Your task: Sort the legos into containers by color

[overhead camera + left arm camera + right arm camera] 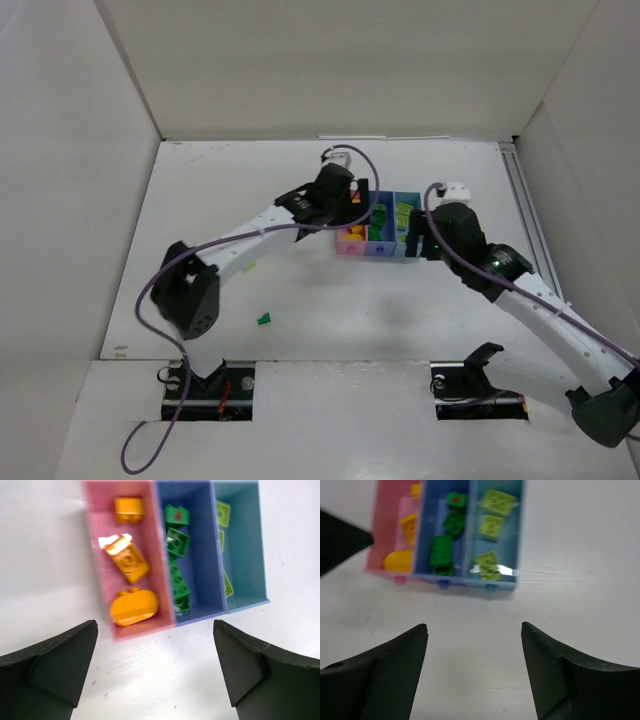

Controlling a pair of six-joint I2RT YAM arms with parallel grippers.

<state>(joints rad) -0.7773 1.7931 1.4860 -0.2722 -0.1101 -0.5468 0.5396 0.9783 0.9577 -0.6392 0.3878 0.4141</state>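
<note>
Hovering over the containers [375, 250], the left hand [154, 625] hung released and empty, jaws wide, above the near end of the pink bin [95, 540], where orange bricks [129, 562] lay together. Dark green bricks [177, 542] filled the medium blue bin [200, 560] and lime bricks [492, 526] the light blue bin [512, 535], each colour kept apart as the sort required. The left arm stretched forward, elbow bent, wrist angled down. The right hand [473, 626], also open and holding nothing, moved quickly near the light blue end. One green brick [264, 318] lay unsorted on the table [330, 320], well apart.
</note>
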